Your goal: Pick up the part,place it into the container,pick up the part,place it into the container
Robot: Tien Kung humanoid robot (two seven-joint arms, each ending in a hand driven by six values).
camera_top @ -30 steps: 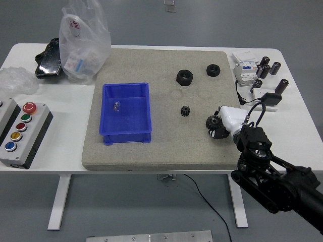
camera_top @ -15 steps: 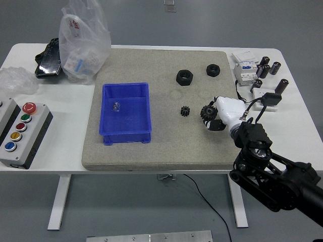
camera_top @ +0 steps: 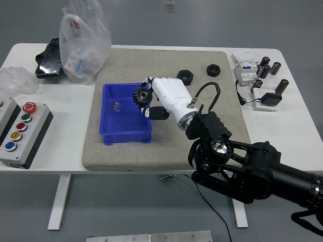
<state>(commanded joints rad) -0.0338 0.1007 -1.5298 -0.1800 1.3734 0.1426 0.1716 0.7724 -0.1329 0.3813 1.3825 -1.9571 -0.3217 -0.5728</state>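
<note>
My right hand (camera_top: pixel 160 98) | fingers curled tight around the black gear (camera_top: pixel 142 95) | held above the right edge of the blue bin (camera_top: pixel 126 132) | small shiny part (camera_top: pixel 116 106) inside.

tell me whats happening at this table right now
The robot's right hand, white-shelled on a black arm, grips a black toothed gear and holds it over the right side of the blue plastic bin, not yet released. A small shiny metal part already lies inside the bin. Two black hex nuts sit on the grey felt mat. The left arm is out of view.
</note>
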